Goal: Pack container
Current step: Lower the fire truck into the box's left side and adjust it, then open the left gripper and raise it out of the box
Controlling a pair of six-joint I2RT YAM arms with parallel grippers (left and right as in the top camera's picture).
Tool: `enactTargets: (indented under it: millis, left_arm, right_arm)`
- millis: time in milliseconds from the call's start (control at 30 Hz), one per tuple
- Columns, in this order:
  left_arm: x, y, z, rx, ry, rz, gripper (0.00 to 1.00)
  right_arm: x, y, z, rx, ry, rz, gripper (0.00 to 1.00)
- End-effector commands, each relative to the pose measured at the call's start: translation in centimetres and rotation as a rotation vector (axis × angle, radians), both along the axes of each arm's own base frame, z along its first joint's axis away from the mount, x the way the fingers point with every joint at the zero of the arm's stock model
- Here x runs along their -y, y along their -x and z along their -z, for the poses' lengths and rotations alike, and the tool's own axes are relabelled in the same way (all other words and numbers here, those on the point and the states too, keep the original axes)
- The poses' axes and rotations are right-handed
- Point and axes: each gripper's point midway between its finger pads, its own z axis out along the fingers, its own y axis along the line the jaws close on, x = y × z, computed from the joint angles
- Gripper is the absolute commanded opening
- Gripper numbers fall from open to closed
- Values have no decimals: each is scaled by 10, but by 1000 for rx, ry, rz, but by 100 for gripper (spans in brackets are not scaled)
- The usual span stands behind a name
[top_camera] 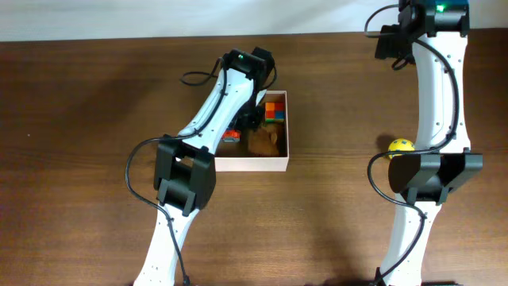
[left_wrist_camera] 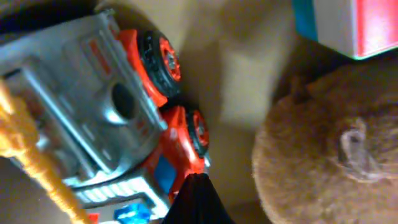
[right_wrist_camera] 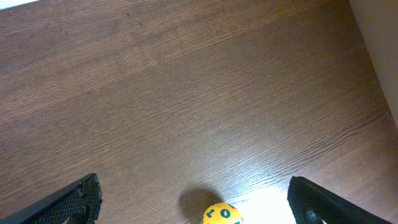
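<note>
The container (top_camera: 252,164), a shallow cream-walled box, sits at mid-table. It holds a grey and red toy truck (left_wrist_camera: 118,106), a brown plush toy (left_wrist_camera: 323,155) and a coloured block (top_camera: 275,110). My left gripper (left_wrist_camera: 196,202) reaches down inside the container. Its dark fingers meet in one point at the truck's red front, beside the plush. My right gripper (right_wrist_camera: 193,183) is open wide above the bare table, right of the container. A yellow ball with blue digits (right_wrist_camera: 222,214) lies on the table well below its fingers, untouched; it also shows in the overhead view (top_camera: 401,145).
The wooden table's far edge runs along the top of the overhead view. The right arm (top_camera: 440,87) stretches from the front edge to the far right corner. The left arm (top_camera: 202,127) crosses over the container's left side.
</note>
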Motion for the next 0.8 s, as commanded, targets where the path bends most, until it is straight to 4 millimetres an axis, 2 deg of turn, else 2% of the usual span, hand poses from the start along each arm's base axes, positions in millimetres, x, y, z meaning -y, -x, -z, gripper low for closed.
enactTargets:
  millis: [0, 233, 367, 467, 567, 667, 767]
  left_arm:
    - [18, 1, -8, -12, 99, -11, 2]
    - [24, -2, -24, 6, 137, -10, 2]
    - [13, -9, -49, 53, 116, -22, 2]
    - [-7, -21, -83, 135, 98, -94, 2]
    - [-25, -40, -127, 268, 153, -185, 3]
    - [-50, -52, -173, 392, 215, -304, 20]
    - [-78, -58, -213, 501, 259, -377, 32]
  right_arm:
    - [5, 2, -17, 44, 6, 18, 99]
    - [5, 2, -17, 44, 6, 18, 99]
    - [5, 2, -17, 44, 6, 18, 99]
    - [5, 2, -17, 44, 6, 18, 99]
    - [5, 2, -17, 44, 6, 18, 99]
    - [5, 2, -17, 44, 6, 18, 99]
    - [5, 2, -17, 44, 6, 18, 99]
